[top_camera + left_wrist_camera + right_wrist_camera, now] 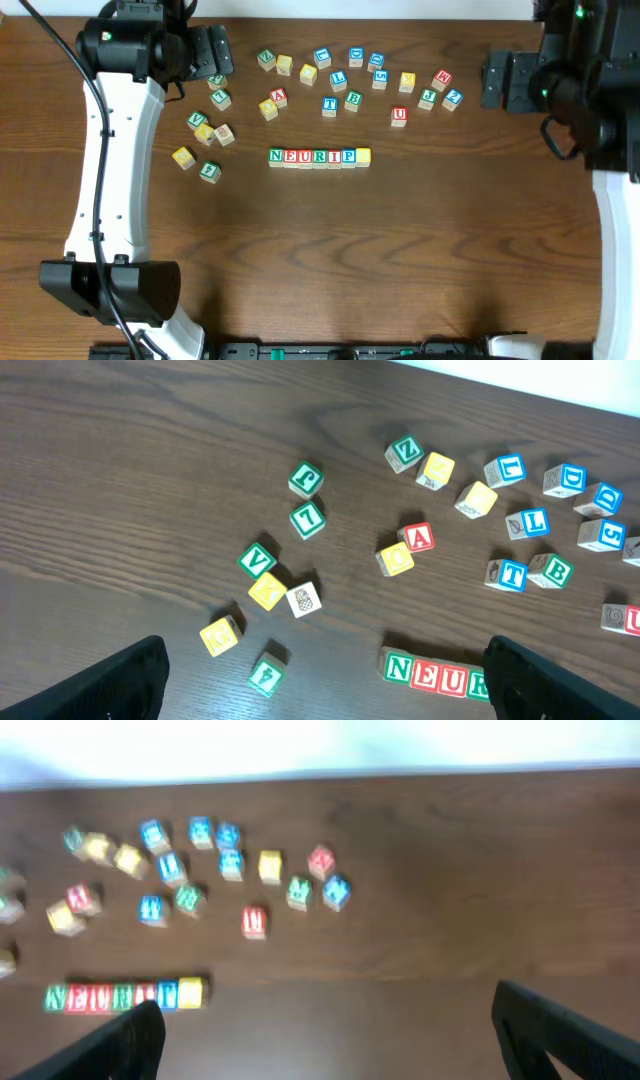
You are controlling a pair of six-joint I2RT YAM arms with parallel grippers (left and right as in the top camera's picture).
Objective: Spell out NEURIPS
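Looking down, the overhead view takes in the whole NEURIPS row: green N, red E, red U, green R, red I, blue P and a plain yellow cube, touching side by side in a straight line near the middle of the counter. The left wrist view catches only its start, N E U R, with the rest hidden behind one finger. The right wrist view shows the full row, but too blurred to read. Each wrist view shows what the overhead does not: the left pincer and the right pincer both stand with jaws wide apart and nothing between them. Overhead, both sit toward the far corners, well apart from the row.

The counter is dark brown wood grain, and a pale strip runs beyond its far edge. Loose cubes lie in an arc behind the row, with a spare red U cube among those nearest it. A smaller cluster lies to the left, beside the left arm. Bare wood spreads from the row to the near edge and off to the right
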